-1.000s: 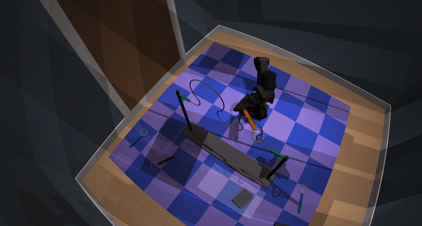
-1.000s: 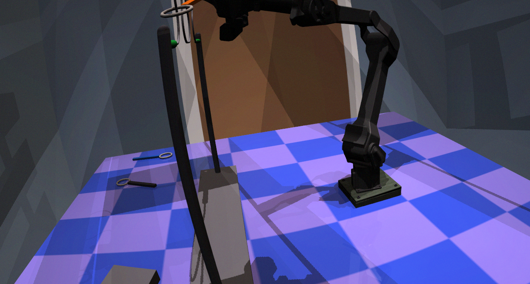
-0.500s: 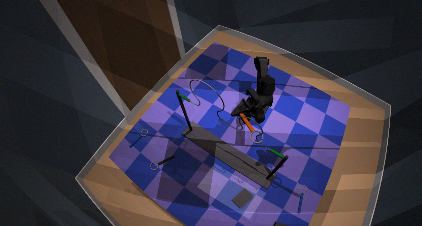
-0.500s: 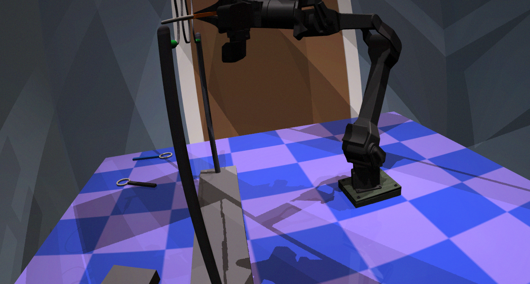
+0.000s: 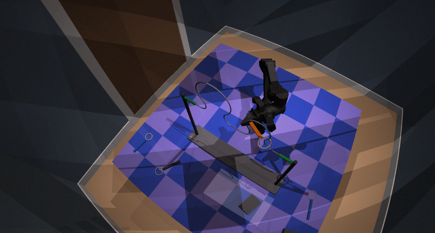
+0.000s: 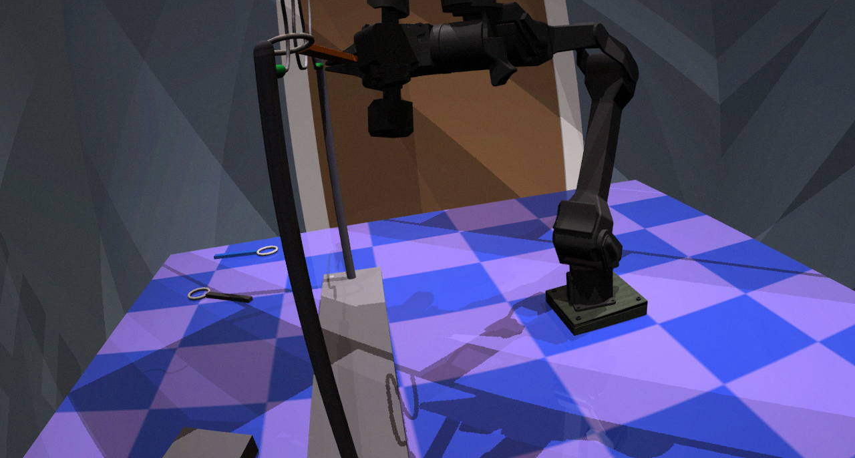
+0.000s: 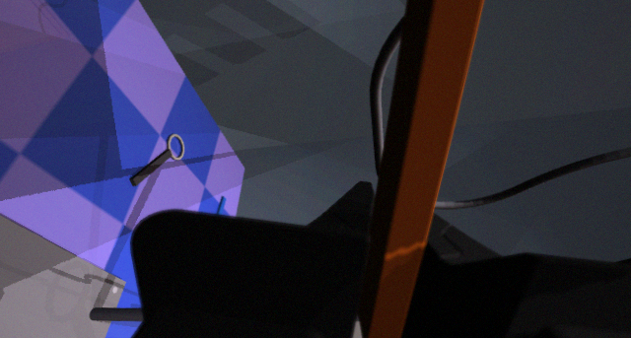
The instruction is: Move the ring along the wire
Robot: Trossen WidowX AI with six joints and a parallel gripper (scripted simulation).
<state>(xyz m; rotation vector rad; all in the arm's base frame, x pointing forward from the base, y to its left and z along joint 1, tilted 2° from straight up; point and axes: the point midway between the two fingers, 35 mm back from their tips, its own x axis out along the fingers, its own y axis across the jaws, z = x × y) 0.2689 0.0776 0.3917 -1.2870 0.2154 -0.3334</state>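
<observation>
My gripper is shut on the orange handle. The pale ring at its end stands around the thin grey wire, at the small bend between the tall loop and the right green part in the top view. Whether ring and wire touch cannot be told. In the exterior view the ring is nearly level, partly behind the near post's top. The other green part is by the left post. The ring is outside the wrist view.
The near post rises from the grey base plank. Loose on the checkered top lie a black-handled ring tool, two blue-handled ones and a grey block. A wire loop passes close to my fingers.
</observation>
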